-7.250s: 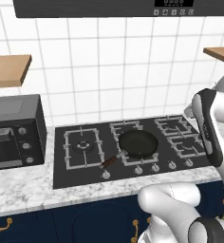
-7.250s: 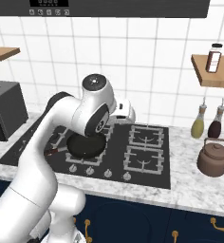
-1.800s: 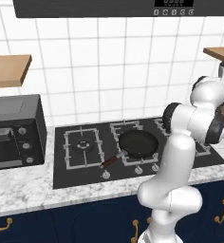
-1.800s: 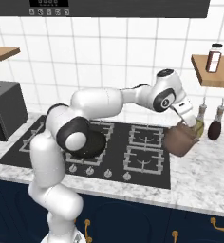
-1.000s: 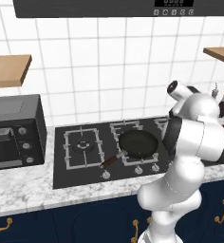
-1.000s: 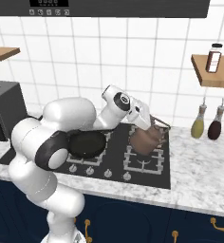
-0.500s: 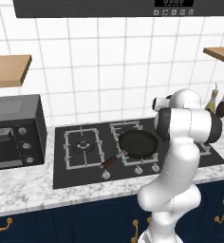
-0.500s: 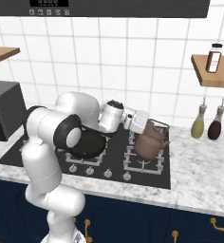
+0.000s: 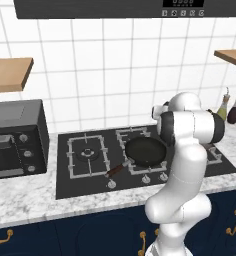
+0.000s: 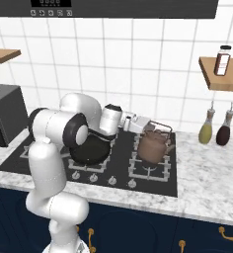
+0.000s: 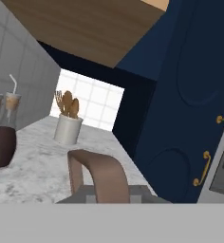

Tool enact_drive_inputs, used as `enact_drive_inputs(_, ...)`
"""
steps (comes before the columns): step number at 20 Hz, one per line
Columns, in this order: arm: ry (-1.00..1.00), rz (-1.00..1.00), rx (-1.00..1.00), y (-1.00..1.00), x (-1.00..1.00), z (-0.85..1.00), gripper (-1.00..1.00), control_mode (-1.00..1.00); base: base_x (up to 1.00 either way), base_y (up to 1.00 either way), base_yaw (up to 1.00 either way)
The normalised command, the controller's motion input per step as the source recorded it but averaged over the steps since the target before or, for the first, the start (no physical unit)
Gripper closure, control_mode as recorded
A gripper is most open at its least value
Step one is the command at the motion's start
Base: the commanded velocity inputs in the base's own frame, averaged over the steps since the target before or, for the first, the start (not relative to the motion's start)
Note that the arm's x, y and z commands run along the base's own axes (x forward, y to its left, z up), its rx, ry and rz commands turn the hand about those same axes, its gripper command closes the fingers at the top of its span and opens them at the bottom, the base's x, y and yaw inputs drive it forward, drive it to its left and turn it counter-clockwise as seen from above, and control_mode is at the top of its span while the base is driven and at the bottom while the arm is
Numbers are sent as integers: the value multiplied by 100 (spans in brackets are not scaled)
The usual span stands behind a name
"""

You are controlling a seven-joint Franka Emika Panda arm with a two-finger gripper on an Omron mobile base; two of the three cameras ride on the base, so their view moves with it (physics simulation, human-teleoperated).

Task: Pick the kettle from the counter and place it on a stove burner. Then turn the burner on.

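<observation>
White-grey marble counter [image 10: 207, 163] lies beyond the gripper [image 10: 144, 123], whose opening cannot be told, while the squat copper kettle [image 10: 153, 145] just beneath, on the light grey burner grate [image 10: 150, 170], could be tipped if dragged.

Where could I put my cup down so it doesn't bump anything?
The marble counter right of the stove is bare in front of the two bottles. The stove is crowded: kettle, frying pan and end effector.
</observation>
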Motion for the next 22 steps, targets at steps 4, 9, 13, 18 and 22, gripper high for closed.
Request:
enact_drive_inputs(4,0,0,0,0,0,0,-100,-100,0,0,0)
enact_drive_inputs(9,0,0,0,7,-24,0,-100,-100,0,0,0)
enact_drive_inputs(13,0,0,-1,73,-12,0,-100,-100,0,0,0)
enact_drive_inputs(18,6,0,-9,100,0,0,-100,-100,0,0,0)
enact_drive_inputs(22,4,0,-8,100,-4,7,-100,-100,0,0,0)
